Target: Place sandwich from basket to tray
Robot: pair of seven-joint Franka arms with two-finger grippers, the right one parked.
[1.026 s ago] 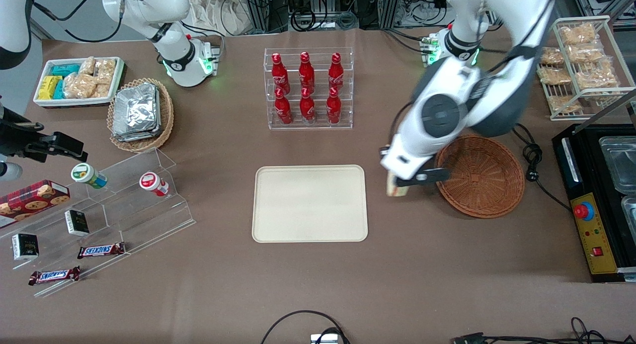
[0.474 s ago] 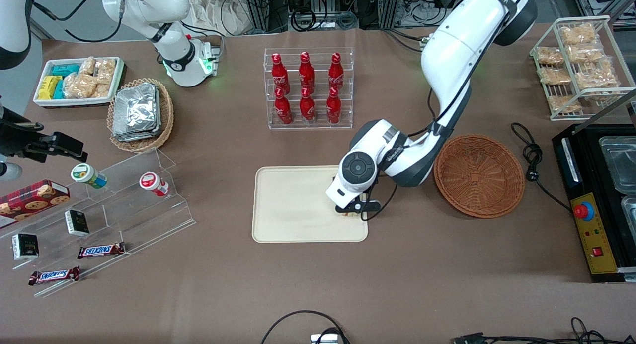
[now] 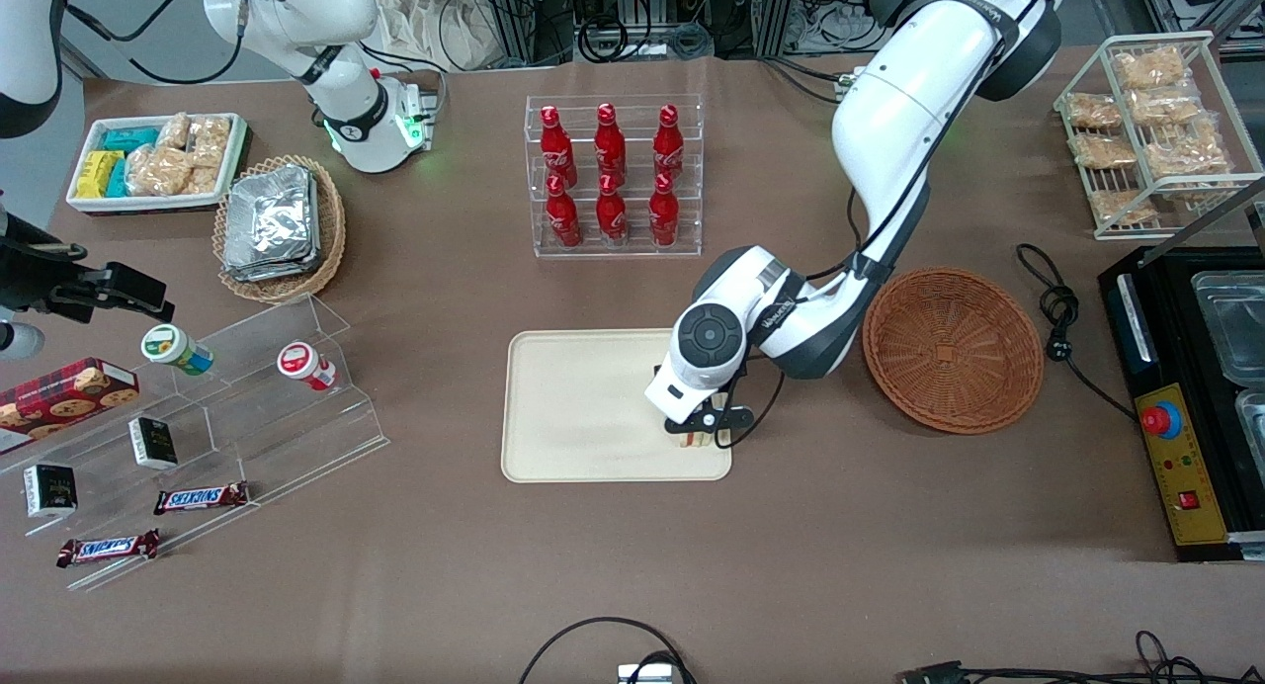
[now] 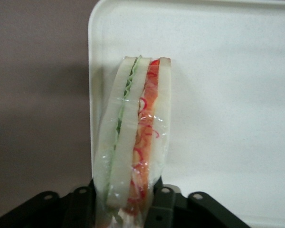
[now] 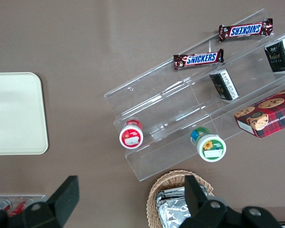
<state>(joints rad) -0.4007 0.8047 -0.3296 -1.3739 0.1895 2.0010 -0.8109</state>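
Observation:
My left gripper [image 3: 700, 431] is opening around the sandwich [image 4: 135, 142], a plastic-wrapped wedge of pale bread with red-orange and green filling. It is releasing the sandwich on the corner of the cream tray [image 3: 583, 407] that is nearest the front camera and toward the basket. In the front view only a sliver of the sandwich [image 3: 698, 439] shows under the wrist. The tray [image 4: 218, 95] fills the left wrist view, with its edge beside the sandwich. The round reddish-brown wicker basket [image 3: 954, 349] lies beside the tray, toward the working arm's end, and holds nothing.
A clear rack of red bottles [image 3: 613, 175] stands farther from the camera than the tray. A clear stepped display with snacks [image 3: 198, 427], an oval basket of foil packs [image 3: 279, 227] and a white bin [image 3: 156, 160] lie toward the parked arm's end. A wire rack [image 3: 1156, 130] and black machine [image 3: 1191, 407] flank the round basket.
My gripper carried the sandwich from beside the basket to over the tray's corner, then shifted slightly nearer the front camera and lower.

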